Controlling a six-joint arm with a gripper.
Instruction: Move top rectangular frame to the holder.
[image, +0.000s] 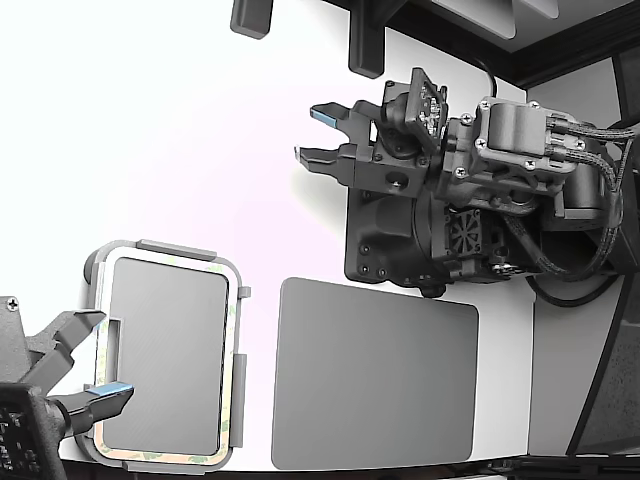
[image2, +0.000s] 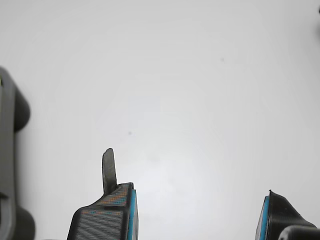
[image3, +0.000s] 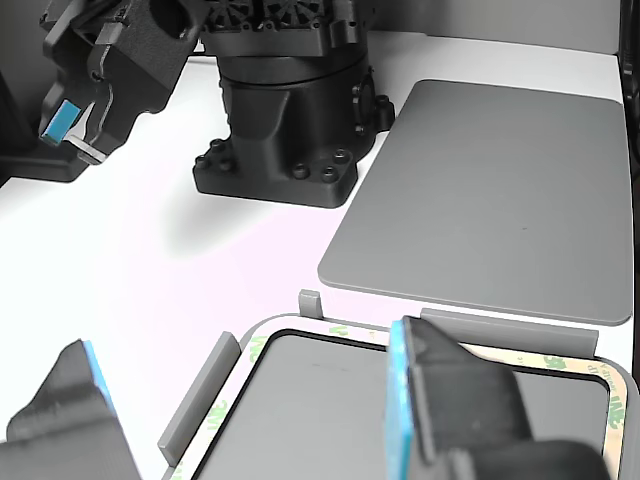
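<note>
The top rectangular frame (image: 165, 458), tan-beige with greenish mottling, lies flat inside the light grey holder (image: 176, 248) at the exterior view's lower left, around a dark grey centre. Frame (image3: 560, 362) and holder (image3: 500, 326) also show in the other view. My gripper (image: 313, 135) is on the arm at the upper middle, well away from the holder. In the wrist view my gripper (image2: 195, 220) is open and empty over bare white table. A thin grey tab (image2: 108, 170) sticks up from one finger.
A second arm's open gripper (image: 88, 360) hovers over the holder's edge on the exterior view's left. A flat dark grey mat (image: 375, 375) lies to the right of the holder. My arm's black base (image: 390, 240) stands behind the mat. A grey edge (image2: 7, 150) shows in the wrist view.
</note>
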